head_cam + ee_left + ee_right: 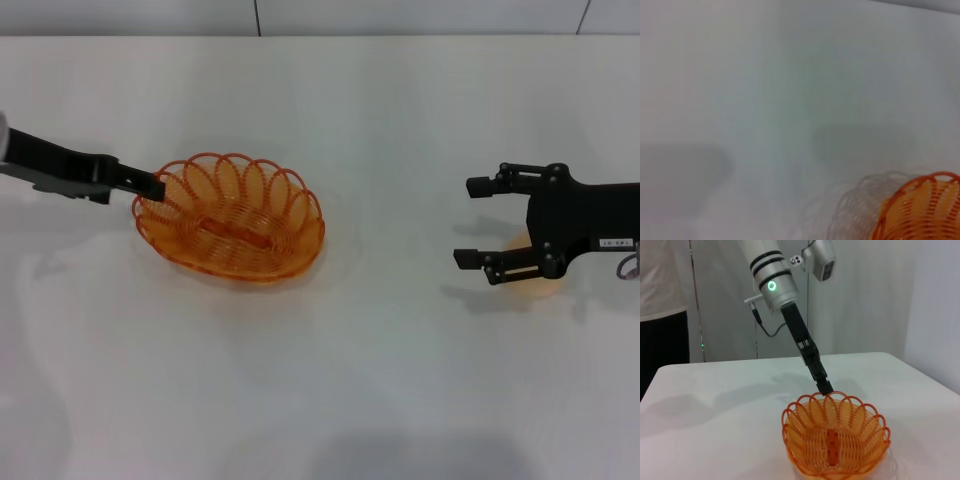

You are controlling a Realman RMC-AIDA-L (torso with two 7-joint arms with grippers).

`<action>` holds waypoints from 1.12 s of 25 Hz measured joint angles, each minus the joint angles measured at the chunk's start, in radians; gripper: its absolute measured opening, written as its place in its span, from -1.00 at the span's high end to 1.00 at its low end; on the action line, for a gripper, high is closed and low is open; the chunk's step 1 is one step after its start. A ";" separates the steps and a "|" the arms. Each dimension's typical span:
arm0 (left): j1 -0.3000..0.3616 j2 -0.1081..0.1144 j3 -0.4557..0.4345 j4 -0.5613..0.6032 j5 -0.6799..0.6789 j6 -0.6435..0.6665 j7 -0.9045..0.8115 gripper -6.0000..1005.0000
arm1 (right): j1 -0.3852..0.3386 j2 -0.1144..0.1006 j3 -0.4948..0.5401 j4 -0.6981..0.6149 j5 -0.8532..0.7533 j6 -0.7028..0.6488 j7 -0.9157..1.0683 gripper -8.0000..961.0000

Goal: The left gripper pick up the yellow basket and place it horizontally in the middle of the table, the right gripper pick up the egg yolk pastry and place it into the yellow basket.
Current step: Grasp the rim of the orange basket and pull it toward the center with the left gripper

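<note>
The yellow basket point(232, 218) sits left of the middle of the white table point(350, 400), long side across the view. My left gripper point(150, 185) reaches in from the left and is open at the basket's left rim. The right wrist view shows the same basket point(835, 440) with the left gripper point(825, 387) at its far rim. The left wrist view shows only a piece of the basket's rim point(925, 210). My right gripper point(475, 222) is open at the right, hovering over the egg yolk pastry point(540, 288), which is mostly hidden under it.
The table's far edge meets a wall point(300, 15). In the right wrist view a person point(660, 290) stands beyond the far left corner of the table. Bare tabletop lies between the basket and the right gripper.
</note>
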 joint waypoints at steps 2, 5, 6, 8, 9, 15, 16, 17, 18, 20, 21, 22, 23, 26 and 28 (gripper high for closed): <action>-0.004 -0.006 0.012 -0.008 0.001 -0.011 -0.002 -0.68 | -0.001 0.000 -0.006 0.000 0.001 0.000 0.000 -0.81; -0.009 -0.010 0.027 -0.017 0.001 -0.025 -0.008 -0.65 | -0.002 0.000 -0.012 0.000 0.002 0.000 0.000 -0.81; -0.010 -0.011 0.038 -0.022 0.001 -0.032 -0.013 -0.64 | -0.002 0.000 -0.013 0.000 0.002 0.000 0.000 -0.81; -0.014 -0.012 0.065 -0.030 0.002 -0.049 -0.025 -0.62 | -0.003 0.000 -0.013 0.000 0.002 0.000 0.000 -0.81; -0.014 -0.013 0.074 -0.032 0.002 -0.055 -0.028 -0.62 | -0.004 0.000 -0.013 0.000 0.002 0.000 0.000 -0.81; -0.014 -0.023 0.087 -0.035 0.000 -0.080 -0.030 -0.56 | -0.005 0.000 -0.013 -0.001 0.002 0.000 0.000 -0.81; -0.014 -0.023 0.087 -0.035 -0.002 -0.082 -0.031 -0.55 | -0.005 0.000 -0.014 -0.001 0.002 -0.001 0.000 -0.81; -0.015 -0.023 0.087 -0.035 -0.005 -0.082 -0.031 -0.54 | -0.005 0.000 -0.016 -0.001 0.002 -0.002 0.000 -0.81; -0.015 -0.023 0.087 -0.035 -0.005 -0.082 -0.031 -0.47 | -0.006 0.000 -0.018 -0.001 0.002 -0.004 0.000 -0.81; -0.017 -0.025 0.088 -0.035 -0.005 -0.083 -0.030 -0.33 | -0.006 0.000 -0.020 -0.001 0.002 -0.005 0.000 -0.81; -0.018 -0.026 0.088 -0.035 -0.004 -0.083 -0.029 -0.26 | -0.006 0.000 -0.020 -0.001 0.002 -0.005 0.000 -0.81; -0.018 -0.029 0.089 -0.035 -0.002 -0.083 -0.029 -0.19 | -0.006 0.000 -0.020 -0.001 0.002 -0.006 -0.001 -0.81; -0.019 -0.031 0.090 -0.035 -0.002 -0.083 -0.028 -0.12 | -0.005 0.000 -0.020 -0.001 0.003 -0.006 -0.001 -0.81; -0.019 -0.035 0.095 -0.035 -0.002 -0.083 -0.026 0.14 | -0.005 0.000 -0.020 -0.001 0.004 -0.007 -0.001 -0.81; -0.019 -0.036 0.099 -0.035 -0.002 -0.083 -0.026 0.31 | -0.004 0.000 -0.020 -0.001 0.005 -0.007 -0.001 -0.81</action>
